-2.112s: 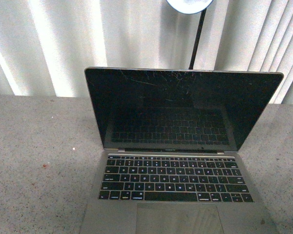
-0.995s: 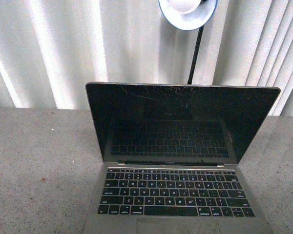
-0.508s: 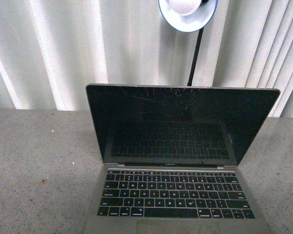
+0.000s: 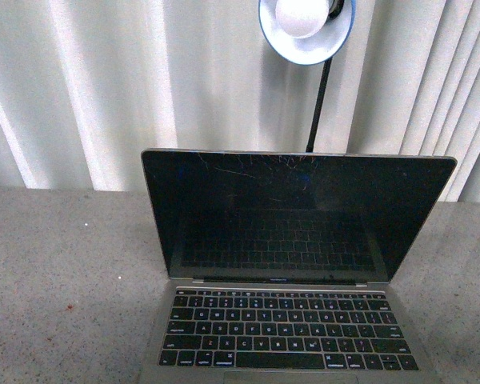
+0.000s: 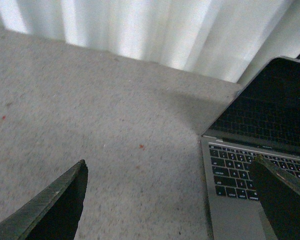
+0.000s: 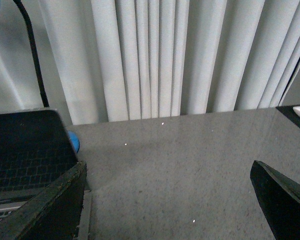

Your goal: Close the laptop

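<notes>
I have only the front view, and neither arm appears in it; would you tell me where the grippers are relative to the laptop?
Observer: The left gripper is open and empty, held over the table off the left side of the laptop.
Operator: Thank you. And the right one?
Observer: The right gripper is open too, over the table off the laptop's right side, holding nothing.
Operator: Is anything behind the screen?
Observer: A small blue thing peeks out behind the lid's right edge; I cannot tell what it is.
</notes>
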Controlling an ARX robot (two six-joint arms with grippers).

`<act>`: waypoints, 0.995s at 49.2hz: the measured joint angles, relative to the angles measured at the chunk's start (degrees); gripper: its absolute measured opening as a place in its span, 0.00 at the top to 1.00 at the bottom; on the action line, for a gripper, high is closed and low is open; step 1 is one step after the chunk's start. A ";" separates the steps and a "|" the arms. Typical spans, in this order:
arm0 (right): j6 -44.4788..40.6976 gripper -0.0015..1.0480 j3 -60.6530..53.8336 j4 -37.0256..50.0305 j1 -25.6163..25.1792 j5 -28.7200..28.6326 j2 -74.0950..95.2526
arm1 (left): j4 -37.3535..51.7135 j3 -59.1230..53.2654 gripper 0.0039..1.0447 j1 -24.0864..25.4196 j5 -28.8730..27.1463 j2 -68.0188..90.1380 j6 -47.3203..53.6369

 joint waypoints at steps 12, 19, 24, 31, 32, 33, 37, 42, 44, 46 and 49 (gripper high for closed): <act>-15.12 0.07 21.57 10.05 -7.15 -10.21 32.15 | 20.50 20.24 0.06 3.28 14.27 37.73 24.83; -24.68 0.07 34.86 5.53 -7.37 -12.87 39.15 | 12.68 36.81 0.06 2.32 16.46 48.28 40.74; -32.79 0.07 44.63 1.03 -7.52 -16.31 43.93 | 6.69 46.27 0.06 1.49 17.00 52.50 50.29; -46.75 0.07 55.30 -5.14 -7.89 -22.93 50.56 | -1.36 57.42 0.06 0.22 16.68 57.44 64.48; -47.65 0.07 55.82 -5.66 -7.91 -23.28 50.88 | -2.27 58.36 0.06 0.04 16.61 57.92 66.16; -49.40 0.07 56.87 -6.80 -7.91 -24.00 51.56 | -3.04 59.23 0.06 -0.13 16.59 58.45 67.41; -55.93 0.07 60.59 -11.32 -7.91 -26.77 53.88 | -6.78 61.61 0.06 -0.81 15.67 60.13 72.91; -65.59 0.07 64.57 -17.18 -7.34 -29.68 56.37 | -10.56 64.96 0.06 -2.12 13.94 63.47 80.11; -68.11 0.07 65.90 -19.26 -6.88 -30.62 57.18 | -11.61 66.23 0.06 -2.54 13.70 64.59 81.50; -71.10 0.07 67.54 -22.18 -6.29 -31.71 58.16 | -12.61 67.84 0.06 -3.13 12.98 65.75 82.64; -73.57 0.07 68.81 -24.79 -5.75 -32.83 58.97 | -13.31 69.20 0.06 -3.58 12.39 66.62 83.45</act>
